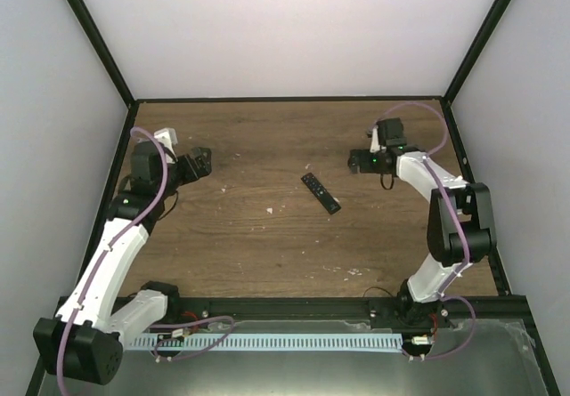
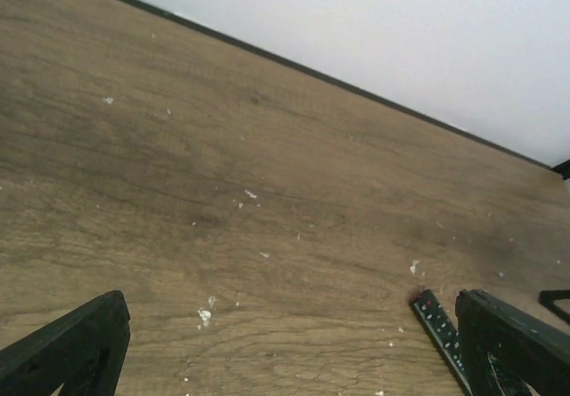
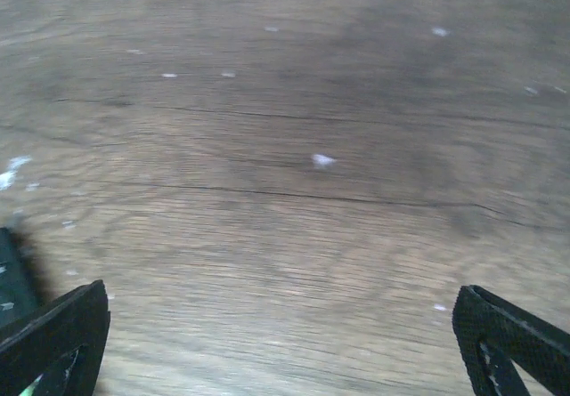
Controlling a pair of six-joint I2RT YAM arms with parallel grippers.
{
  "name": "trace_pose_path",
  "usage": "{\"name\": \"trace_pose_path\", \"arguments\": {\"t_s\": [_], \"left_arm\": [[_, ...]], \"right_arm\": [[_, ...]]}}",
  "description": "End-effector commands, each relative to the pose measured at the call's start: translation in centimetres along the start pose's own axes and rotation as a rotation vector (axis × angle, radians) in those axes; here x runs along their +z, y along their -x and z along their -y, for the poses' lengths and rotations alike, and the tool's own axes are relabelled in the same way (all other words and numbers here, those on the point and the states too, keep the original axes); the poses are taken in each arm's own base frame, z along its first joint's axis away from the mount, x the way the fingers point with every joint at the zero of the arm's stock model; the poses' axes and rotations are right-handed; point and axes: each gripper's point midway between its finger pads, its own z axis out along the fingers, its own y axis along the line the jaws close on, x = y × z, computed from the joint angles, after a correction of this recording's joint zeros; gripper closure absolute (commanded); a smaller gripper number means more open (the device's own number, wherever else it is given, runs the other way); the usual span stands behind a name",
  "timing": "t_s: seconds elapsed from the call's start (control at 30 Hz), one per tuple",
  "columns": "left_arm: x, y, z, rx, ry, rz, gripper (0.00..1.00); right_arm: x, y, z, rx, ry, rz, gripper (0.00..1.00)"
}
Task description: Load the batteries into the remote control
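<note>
The remote control [image 1: 321,193] is a slim black bar lying button side up near the middle of the wooden table [image 1: 267,245]. My left gripper [image 1: 203,160] hovers well to its left, open and holding nothing. Its wrist view shows the remote control's end [image 2: 438,325] beside the right finger [image 2: 508,347]. My right gripper [image 1: 356,162] hangs just right of the remote, also open and holding nothing. A sliver of the remote control [image 3: 11,276] shows at the left edge of the right wrist view. The batteries are out of view.
Small white specks [image 1: 270,209] are scattered over the wood. Black frame rails [image 1: 285,100] and pale walls close in the table at the back and sides. A slotted cable strip [image 1: 294,343] runs along the near edge between the arm bases.
</note>
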Motion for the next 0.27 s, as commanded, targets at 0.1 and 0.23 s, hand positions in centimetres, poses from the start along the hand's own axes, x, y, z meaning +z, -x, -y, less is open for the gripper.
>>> {"name": "trace_pose_path", "arguments": {"t_s": [0.1,0.23], "left_arm": [[0.6,0.4,-0.5,0.018,0.033,-0.009,0.0],[0.8,0.2,-0.5,0.024,0.035,-0.017,0.0]], "right_arm": [[0.6,-1.5,4.9,0.117,-0.029,-0.011,0.0],[0.6,-1.8,5.3,0.116,-0.039,-0.013,0.0]]}}
